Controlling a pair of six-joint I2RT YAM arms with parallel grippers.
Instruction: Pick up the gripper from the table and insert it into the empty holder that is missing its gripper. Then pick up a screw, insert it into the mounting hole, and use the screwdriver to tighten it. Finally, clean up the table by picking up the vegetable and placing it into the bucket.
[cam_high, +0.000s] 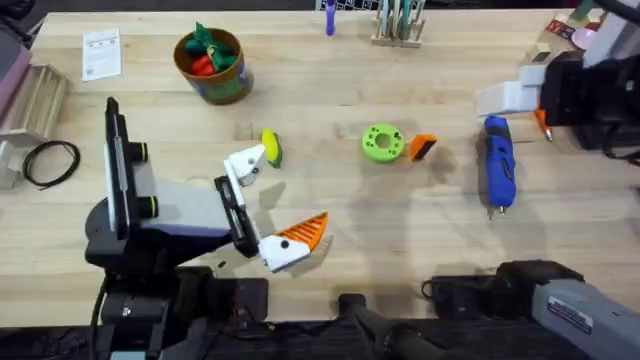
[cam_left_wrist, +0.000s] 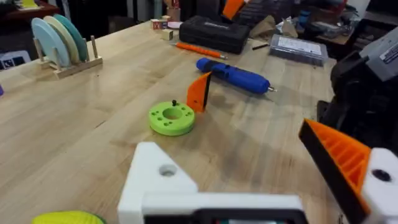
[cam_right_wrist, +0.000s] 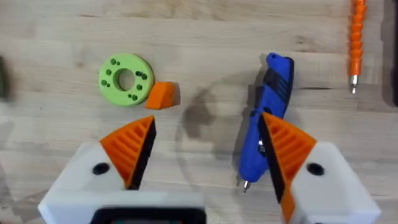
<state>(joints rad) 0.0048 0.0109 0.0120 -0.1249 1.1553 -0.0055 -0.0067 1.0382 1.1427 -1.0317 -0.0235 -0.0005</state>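
The small orange gripper (cam_high: 423, 147) (cam_left_wrist: 199, 91) (cam_right_wrist: 162, 95) lies on the table against a flat green disc (cam_high: 382, 142). My left gripper (cam_high: 272, 205) (cam_left_wrist: 249, 180) is open. One of its white brackets is the bare holder (cam_high: 245, 163) (cam_left_wrist: 158, 183), and the other carries an orange pad. The yellow vegetable (cam_high: 270, 148) (cam_left_wrist: 68, 218) lies just beyond the holder's tip. The blue screwdriver (cam_high: 498, 165) (cam_left_wrist: 233, 74) (cam_right_wrist: 270, 118) lies flat below my open right gripper (cam_high: 520, 88) (cam_right_wrist: 208, 134), which holds nothing. The bucket (cam_high: 211, 65) stands at the back left with red and green toys inside.
A long thin orange stick (cam_right_wrist: 356, 37) (cam_left_wrist: 199, 50) lies beyond the screwdriver. A rack of plates (cam_left_wrist: 59, 40) and a black case (cam_left_wrist: 214, 31) stand along the far edge. At the table's left lie a coiled cable (cam_high: 50, 160) and a paper card (cam_high: 102, 52).
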